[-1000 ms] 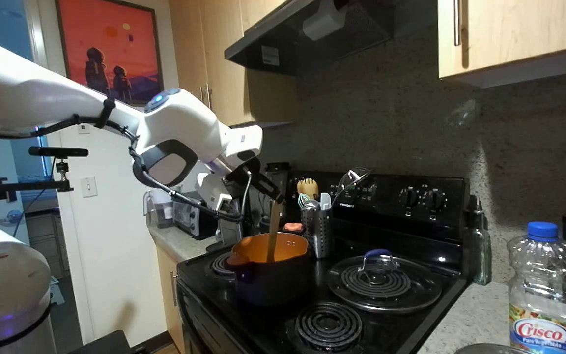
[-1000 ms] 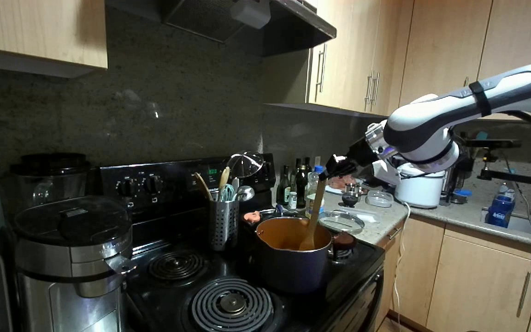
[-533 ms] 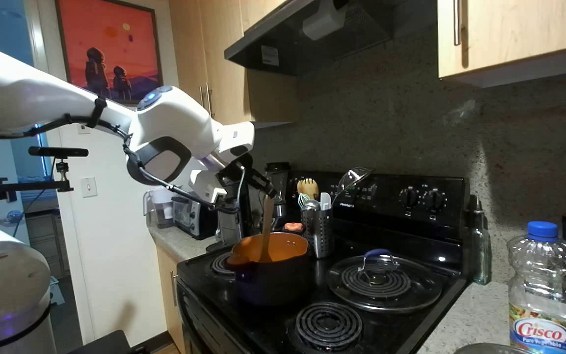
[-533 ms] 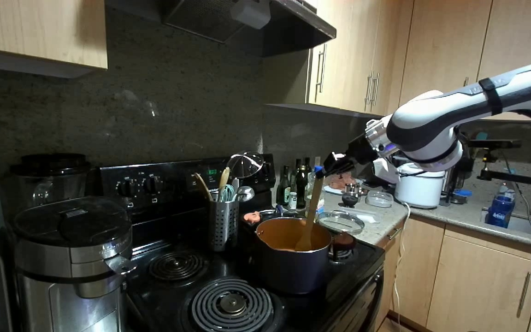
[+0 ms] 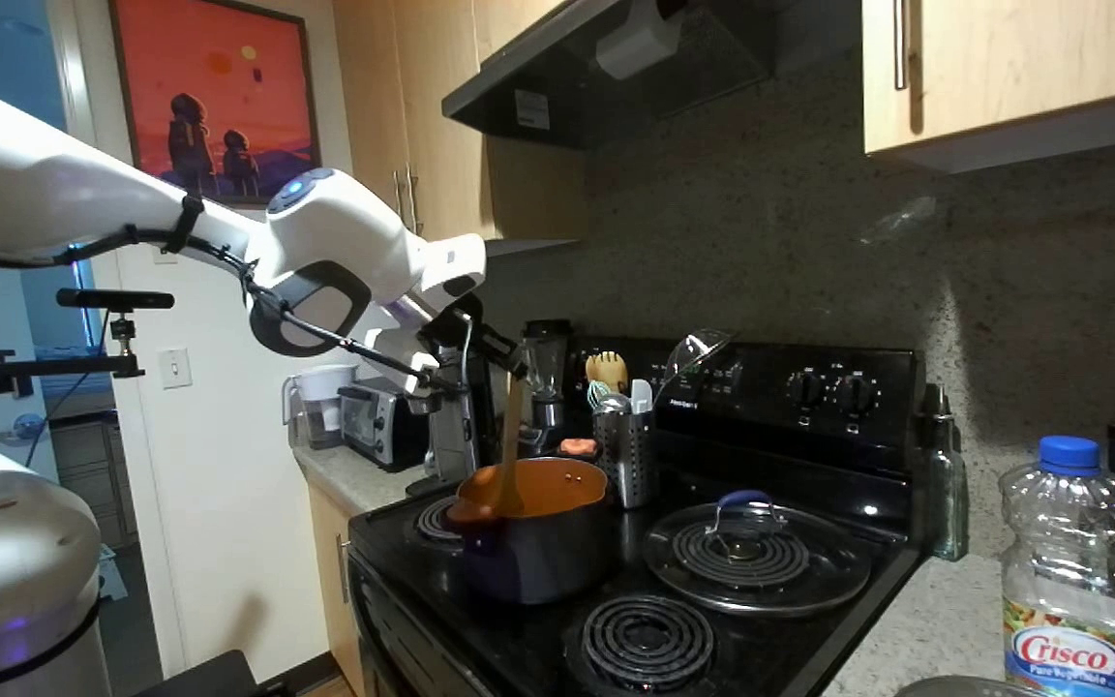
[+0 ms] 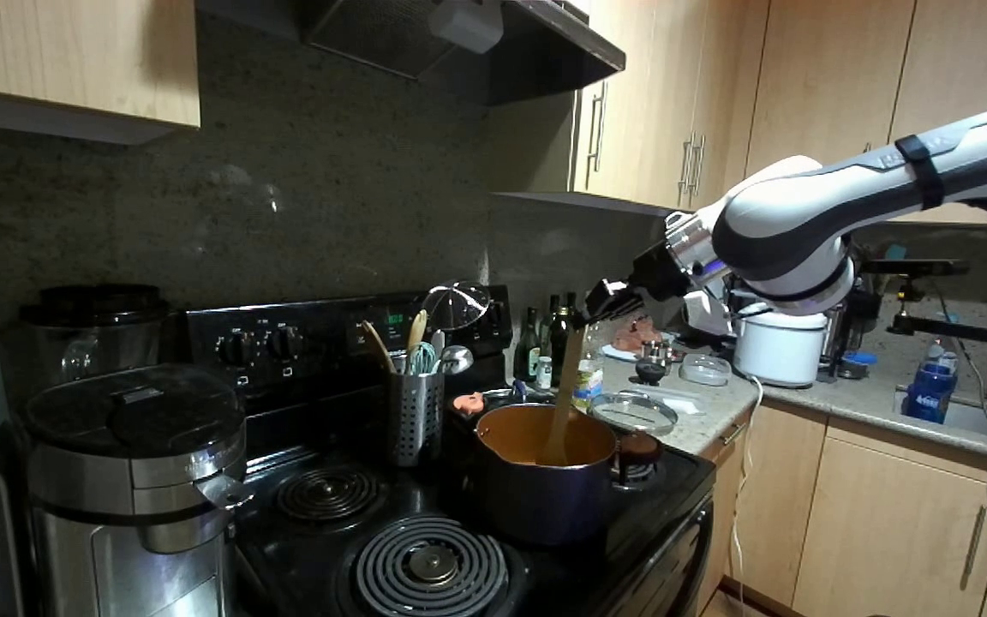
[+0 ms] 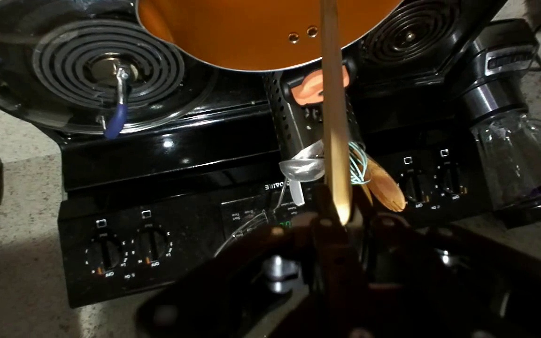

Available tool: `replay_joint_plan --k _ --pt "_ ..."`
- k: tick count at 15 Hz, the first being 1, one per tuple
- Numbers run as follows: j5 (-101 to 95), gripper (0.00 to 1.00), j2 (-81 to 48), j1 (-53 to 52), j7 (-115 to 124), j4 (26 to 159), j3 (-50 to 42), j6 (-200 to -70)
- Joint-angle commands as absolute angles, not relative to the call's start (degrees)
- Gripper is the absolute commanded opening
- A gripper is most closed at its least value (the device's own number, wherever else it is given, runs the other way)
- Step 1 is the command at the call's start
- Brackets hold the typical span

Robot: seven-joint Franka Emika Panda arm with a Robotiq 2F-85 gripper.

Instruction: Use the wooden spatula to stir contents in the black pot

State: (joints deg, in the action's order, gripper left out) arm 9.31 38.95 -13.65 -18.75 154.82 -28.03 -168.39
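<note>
Aslant, a tan wooden spatula (image 6: 564, 396) in the orange-lined pot (image 6: 536, 506).

Wooden spatula (image 5: 512, 426) in black pot (image 5: 538, 559) on stove (image 5: 766, 644)
The gripper (image 5: 518, 370), dark here, appears clamped on the handle top; the spatula tilts slightly, its lower end hidden by the near rim.

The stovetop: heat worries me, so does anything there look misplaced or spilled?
Yes: the blue-handled lid lies over a coil burner while the black pot stands uncovered; possibly risky if that burner heats. I see no spill.
</note>
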Motion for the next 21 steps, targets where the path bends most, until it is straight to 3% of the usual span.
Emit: replay_joint_plan --k 1,21 --pt "9.8 0.06 38.2 -14.9 -18.2 154.7 -26.0 -170.2" --pt "10.5 0.06 24.7 -18.2 -18.0 143.2 -28.4 -175.5"
